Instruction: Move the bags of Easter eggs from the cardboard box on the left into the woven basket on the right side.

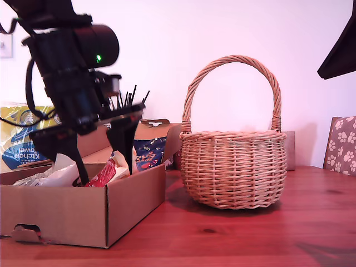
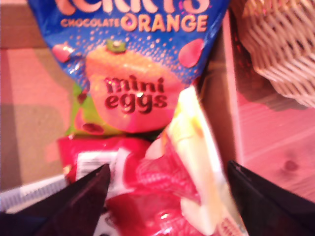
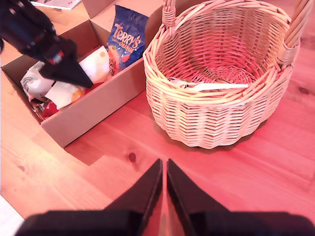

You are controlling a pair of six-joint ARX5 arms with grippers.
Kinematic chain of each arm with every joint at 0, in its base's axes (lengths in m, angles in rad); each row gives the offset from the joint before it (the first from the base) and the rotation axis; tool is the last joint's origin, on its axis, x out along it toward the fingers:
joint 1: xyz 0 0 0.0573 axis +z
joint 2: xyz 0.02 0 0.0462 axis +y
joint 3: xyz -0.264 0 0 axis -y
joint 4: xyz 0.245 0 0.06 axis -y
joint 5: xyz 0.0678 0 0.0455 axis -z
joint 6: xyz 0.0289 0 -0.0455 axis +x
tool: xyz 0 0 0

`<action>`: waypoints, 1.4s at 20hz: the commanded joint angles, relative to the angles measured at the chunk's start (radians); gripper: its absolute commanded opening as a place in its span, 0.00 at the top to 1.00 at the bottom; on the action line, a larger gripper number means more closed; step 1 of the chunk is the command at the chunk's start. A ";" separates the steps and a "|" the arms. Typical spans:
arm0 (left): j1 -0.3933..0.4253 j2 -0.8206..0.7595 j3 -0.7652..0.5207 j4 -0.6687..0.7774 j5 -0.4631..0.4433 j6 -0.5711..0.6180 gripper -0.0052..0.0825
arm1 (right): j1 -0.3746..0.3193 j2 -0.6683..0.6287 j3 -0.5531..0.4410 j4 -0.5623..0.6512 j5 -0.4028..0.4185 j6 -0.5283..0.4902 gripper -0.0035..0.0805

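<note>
Glossy crinkly red bag (image 2: 162,196) between my first end effector's (image 2: 167,196) spread jaws, second end effector (image 3: 164,184) closed, empty.

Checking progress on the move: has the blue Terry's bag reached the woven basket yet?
No, the blue Terry's bag still lies in the cardboard box, while the woven basket holds a packet, its pale edge showing.

We see matt brown corrugated card in the cardboard box (image 1: 67,208), its cut edges rough. The red bag (image 2: 162,196) and the blue Terry's bag (image 2: 133,64) are glossy, crinkled plastic film that catches the light. The woven basket (image 3: 216,118) is pale wicker, ribbed and dry-looking, with a braided handle (image 1: 233,61). The table (image 3: 256,177) is smooth, reddish, knotted wood with a soft sheen.
</note>
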 commanded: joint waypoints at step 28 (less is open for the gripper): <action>0.001 -0.252 -0.008 0.027 0.000 0.254 0.89 | -0.007 -0.001 -0.021 0.007 0.002 -0.002 0.96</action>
